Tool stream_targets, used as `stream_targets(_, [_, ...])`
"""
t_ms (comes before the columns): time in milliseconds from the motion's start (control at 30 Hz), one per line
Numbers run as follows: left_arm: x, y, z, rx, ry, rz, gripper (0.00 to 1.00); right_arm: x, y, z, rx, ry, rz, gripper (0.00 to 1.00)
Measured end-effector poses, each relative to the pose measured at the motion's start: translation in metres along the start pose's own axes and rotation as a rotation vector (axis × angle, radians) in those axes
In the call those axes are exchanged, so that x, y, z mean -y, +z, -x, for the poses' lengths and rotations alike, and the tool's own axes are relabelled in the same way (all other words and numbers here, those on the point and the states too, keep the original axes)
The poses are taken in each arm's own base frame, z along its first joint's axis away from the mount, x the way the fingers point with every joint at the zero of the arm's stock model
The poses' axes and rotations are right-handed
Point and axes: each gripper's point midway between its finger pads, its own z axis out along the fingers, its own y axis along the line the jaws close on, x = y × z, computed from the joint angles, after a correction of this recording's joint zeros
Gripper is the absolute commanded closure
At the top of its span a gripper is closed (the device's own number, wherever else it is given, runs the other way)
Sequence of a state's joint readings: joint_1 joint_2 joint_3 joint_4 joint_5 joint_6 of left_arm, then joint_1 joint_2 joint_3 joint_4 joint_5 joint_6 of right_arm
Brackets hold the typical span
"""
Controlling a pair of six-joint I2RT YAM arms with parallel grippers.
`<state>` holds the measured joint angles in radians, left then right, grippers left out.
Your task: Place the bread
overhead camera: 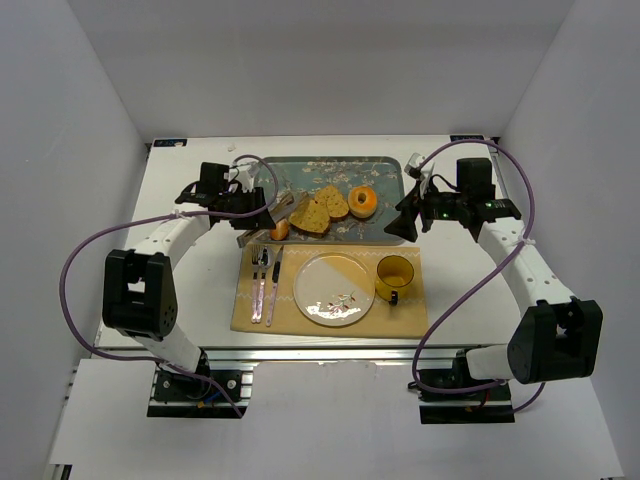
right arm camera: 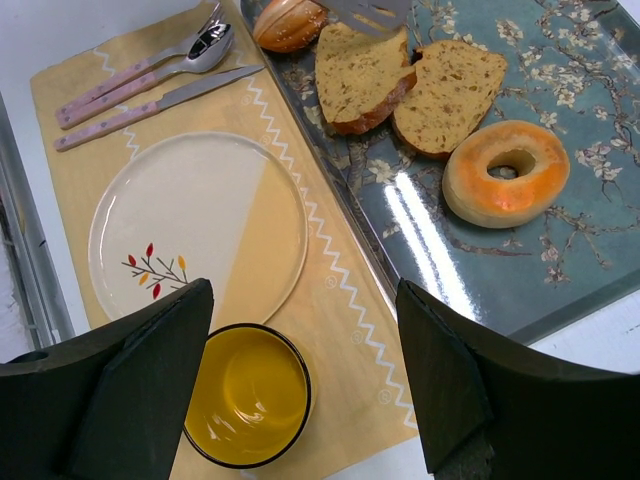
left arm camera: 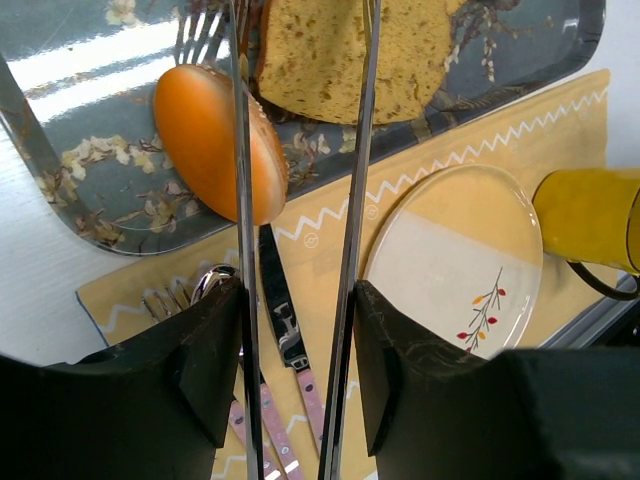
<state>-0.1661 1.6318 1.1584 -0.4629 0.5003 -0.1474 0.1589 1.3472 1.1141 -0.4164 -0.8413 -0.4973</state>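
Observation:
Two golden-brown bread slices lie side by side on the blue floral tray [overhead camera: 390,170]: the larger one [overhead camera: 312,214] [right arm camera: 362,75] on the left, the smaller one [overhead camera: 334,202] [right arm camera: 448,90] on the right. My left gripper [overhead camera: 250,203] [left arm camera: 295,330] is shut on metal tongs [left arm camera: 350,220]. Their open arms reach over the larger slice [left arm camera: 340,60], with a tip [right arm camera: 365,12] at its edge. I cannot tell if the tongs pinch it. My right gripper [overhead camera: 408,225] [right arm camera: 305,370] is open and empty above the placemat's right end.
An orange-glazed doughnut [overhead camera: 363,201] [right arm camera: 507,172] and a small bread roll [overhead camera: 280,229] [left arm camera: 220,140] share the tray. On the yellow placemat [overhead camera: 250,320] are a plate [overhead camera: 333,290] [right arm camera: 190,230], a yellow mug [overhead camera: 395,278] [right arm camera: 245,395] and cutlery [overhead camera: 265,285].

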Motion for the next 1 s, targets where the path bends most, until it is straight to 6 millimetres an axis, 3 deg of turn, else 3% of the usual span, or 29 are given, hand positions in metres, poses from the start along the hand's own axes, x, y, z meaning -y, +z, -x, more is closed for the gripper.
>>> stream_targets(233, [0.005,0.0,-0.002,-0.009,0.01,-0.03,0.5,0.001,-0.001,0.0,0.0,0.002,-0.002,0.21])
stream_targets(367, [0.004,0.001,-0.004,-0.016,0.008,-0.031,0.75,0.001,-0.001,0.0,0.001,0.003,-0.002,0.21])
stream_targets(433, [0.004,0.001,-0.005,-0.02,0.006,-0.033,0.83,0.0,-0.001,0.0,0.001,0.004,-0.001,0.21])
stream_targets(667, [0.01,-0.003,0.001,-0.007,-0.002,-0.048,0.94,0.0,-0.001,0.0,0.004,0.014,0.0,0.21])
stream_targets(800, [0.029,-0.021,0.016,0.047,0.007,-0.089,0.97,0.001,-0.002,0.0,0.004,0.018,-0.001,0.21])
stream_targets(900, [0.05,-0.047,0.024,0.113,0.031,-0.128,0.97,0.001,-0.002,0.0,0.004,0.019,-0.001,0.21])
stream_targets(1000, [0.07,-0.076,0.012,0.162,0.053,-0.174,0.98,0.0,-0.002,0.0,0.005,0.019,0.0,0.21])
